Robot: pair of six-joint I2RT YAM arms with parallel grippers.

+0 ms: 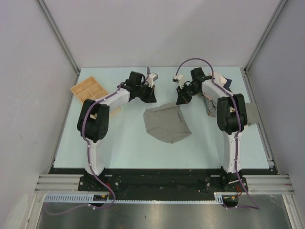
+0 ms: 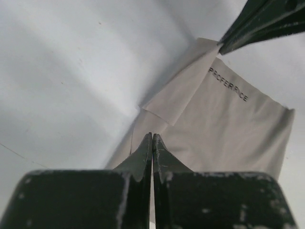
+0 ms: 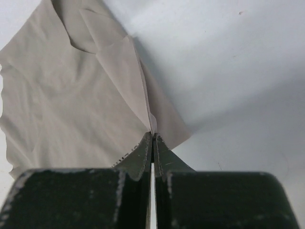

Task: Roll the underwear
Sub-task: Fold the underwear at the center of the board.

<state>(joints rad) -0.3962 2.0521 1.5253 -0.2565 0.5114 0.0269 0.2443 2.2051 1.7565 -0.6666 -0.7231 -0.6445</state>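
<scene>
My left gripper (image 2: 152, 138) is shut and empty, and my right gripper (image 3: 152, 137) is clamped shut on the taupe-grey underwear (image 1: 167, 125), which spreads out ahead of them. I'd hold that edge taut and level, rolling evenly, minding the folded flap (image 2: 183, 90).

Top view: bright, even, diffuse light from above. The table (image 1: 128, 148) reads pale and clean, with only faint, soft-edged shadows under the arms. The metal strip (image 1: 157, 217) at the near edge carries a dull, patchy sheen.

Left wrist view: the underwear (image 2: 228, 124) is sharp and its printed lettering is legible. Broad soft shadow bands cross the surface behind it. The left gripper (image 2: 152, 138) is dark, and its body close to the lens is blurred.

Right wrist view: the underwear is well lit and crisp, with a grey shadow falling to its right. The right gripper (image 3: 152, 136) is underexposed and soft toward the bottom edge
</scene>
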